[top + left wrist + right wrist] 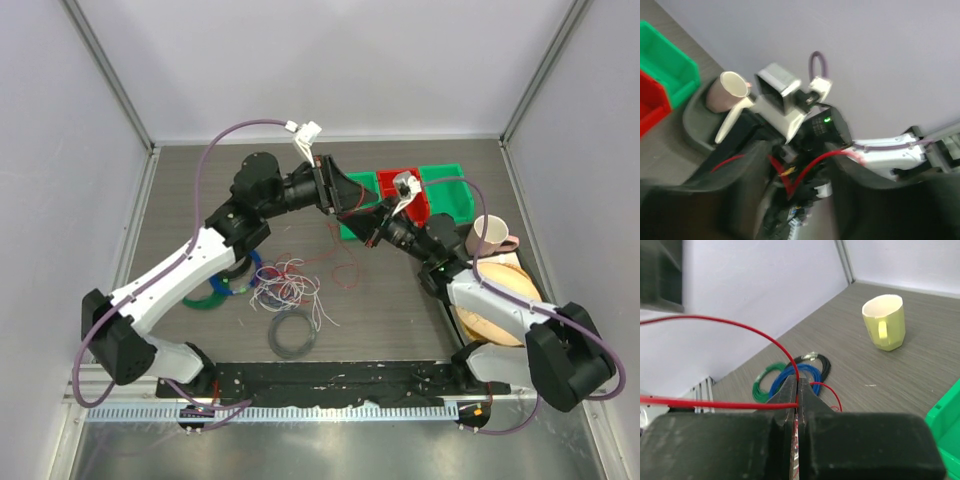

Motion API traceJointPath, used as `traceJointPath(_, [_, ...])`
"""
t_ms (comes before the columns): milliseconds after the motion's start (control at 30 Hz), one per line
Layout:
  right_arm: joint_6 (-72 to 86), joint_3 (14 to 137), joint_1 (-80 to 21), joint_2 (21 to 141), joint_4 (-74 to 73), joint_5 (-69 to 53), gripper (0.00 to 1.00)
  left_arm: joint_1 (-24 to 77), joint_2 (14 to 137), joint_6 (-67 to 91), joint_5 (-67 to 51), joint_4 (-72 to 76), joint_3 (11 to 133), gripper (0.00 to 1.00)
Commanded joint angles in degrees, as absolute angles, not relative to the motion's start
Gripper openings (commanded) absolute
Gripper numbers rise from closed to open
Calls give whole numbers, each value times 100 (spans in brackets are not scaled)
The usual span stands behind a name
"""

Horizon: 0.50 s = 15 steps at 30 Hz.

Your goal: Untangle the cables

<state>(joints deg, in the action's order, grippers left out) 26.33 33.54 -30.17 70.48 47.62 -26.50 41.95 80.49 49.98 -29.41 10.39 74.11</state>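
Above table [385,300], mid-air: right gripper [798,390] pressed fully closed, pinching red cable [740,326]. Opposite it, left gripper [800,175] with fingers [735,200] parted, same red strand passing through the gap; contact there unclear. Remaining cables [290,283] heaped on table by left arm, near grey coil [273,338].

I see grey wood-look surface [400,310]. Messy pile of cables [290,285] near middle. Dark grey ring [292,335] just in front of pile. Blue ring [254,268] and green ring [207,298] at left. Green bin [445,190] and red bin [395,182] side by side at back. Tan plate [485,330] at right. Yellow mug [884,322] stands upright near wall.
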Motion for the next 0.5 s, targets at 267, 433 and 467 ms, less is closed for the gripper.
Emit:
traceJointPath(267, [2637, 3788, -3050, 4600, 1445, 243, 1, 4201, 5760, 4059, 1698, -2170, 5443, 100])
traceJointPath(433, [2479, 3850, -3050, 4070, 800, 545, 1, 4184, 5352, 4254, 2338, -2276, 4343, 100])
traceJointPath(467, [2461, 3841, -3050, 4000, 765, 571, 1, 4175, 5466, 4324, 2320, -2311, 4159, 100])
